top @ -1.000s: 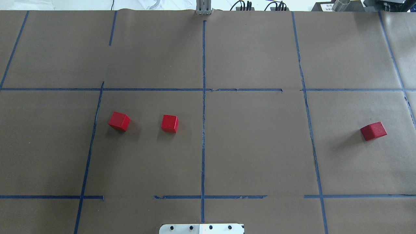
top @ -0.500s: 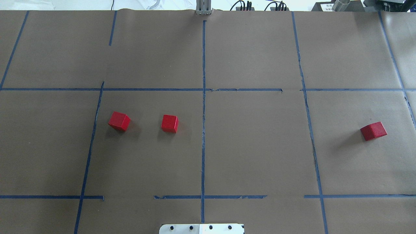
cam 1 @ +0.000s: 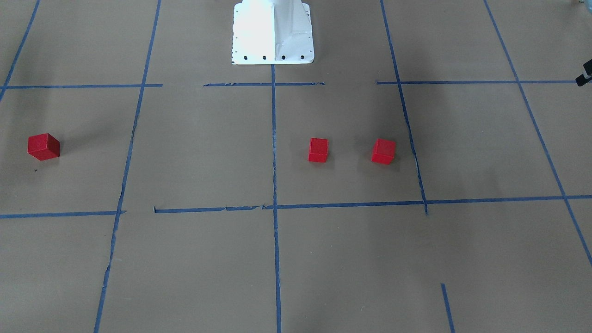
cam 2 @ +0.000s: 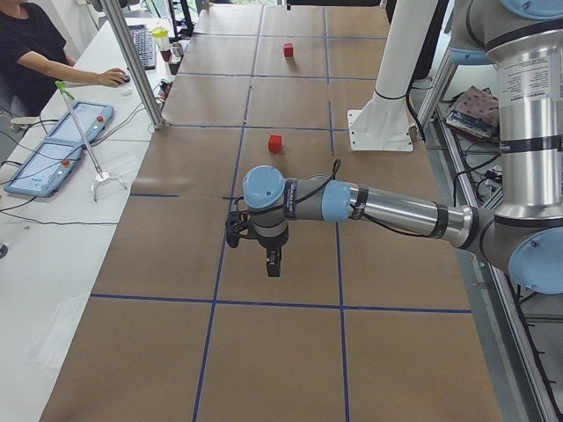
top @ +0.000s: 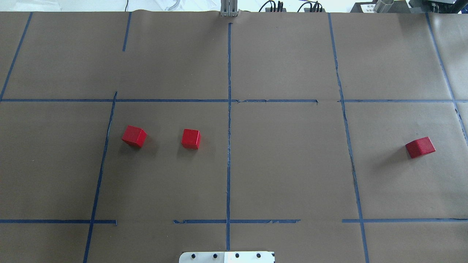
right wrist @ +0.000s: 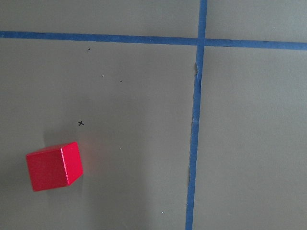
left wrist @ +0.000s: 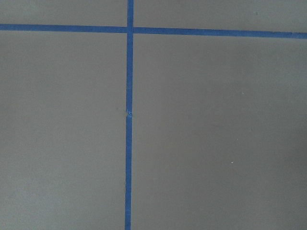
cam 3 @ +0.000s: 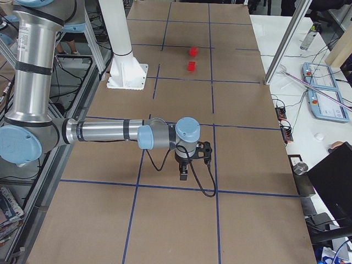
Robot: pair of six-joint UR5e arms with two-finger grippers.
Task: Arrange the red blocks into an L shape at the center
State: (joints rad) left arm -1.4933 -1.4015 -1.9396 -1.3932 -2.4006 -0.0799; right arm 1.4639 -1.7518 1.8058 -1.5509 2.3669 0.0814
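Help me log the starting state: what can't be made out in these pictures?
Left end effector: shows only in exterior left view; open.
Right end effector: only in exterior right view; also open.
Far-left red block: absent from exterior left view, likely behind left arm.
Far-right red block: absent from exterior right view, likely behind right arm.

I have the inner small matte red cube (top: pixel 191 138) resting on the brown paper-covered counter (top: pixel 292 175), just left of the centre blue tape line (top: pixel 229 164) — the outer cube (top: pixel 134 136) shares that cell, further left and apart from it. The third cube (top: pixel 420 147) lies well off to the right, past another line. The white metal base plate (top: pixel 226 257) straddles the centre line at the near edge. The left tool (cam 2: pixel 274 264) hangs over the counter's left end, the right tool (cam 3: pixel 183 175) over its right end.
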